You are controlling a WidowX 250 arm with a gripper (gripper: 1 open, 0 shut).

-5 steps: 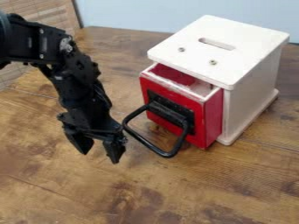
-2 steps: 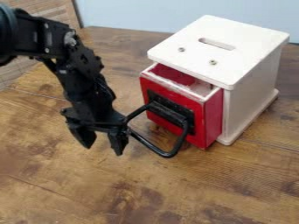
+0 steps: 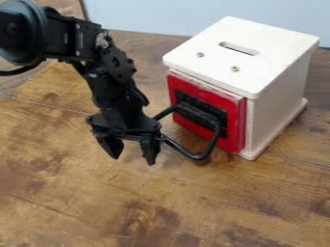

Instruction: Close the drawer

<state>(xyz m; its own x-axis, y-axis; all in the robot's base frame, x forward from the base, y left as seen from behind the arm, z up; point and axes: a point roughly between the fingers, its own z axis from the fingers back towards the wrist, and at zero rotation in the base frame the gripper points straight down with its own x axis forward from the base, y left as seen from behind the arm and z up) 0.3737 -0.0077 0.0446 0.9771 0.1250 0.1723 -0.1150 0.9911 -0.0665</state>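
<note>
The drawer [image 3: 206, 114] appears nearly flush with the cream-white box [image 3: 264, 77], though a small gap may remain, while the hand [image 3: 131, 150] hangs open and empty beside the black handle [image 3: 187, 135].

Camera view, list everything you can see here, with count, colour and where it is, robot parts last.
Cream-white box casing: one, cream-white with a slot on top, right of centre on the table.
Red drawer with a red front panel: one, red, set in the casing's left-facing side.
Large black loop handle: one, black, sticking out from the drawer front.
Wooden table: one, brown, under everything.
Robot arm: one, black, coming in from the upper left.
Tool: one, black, fingers pointing down beside the handle.
</note>
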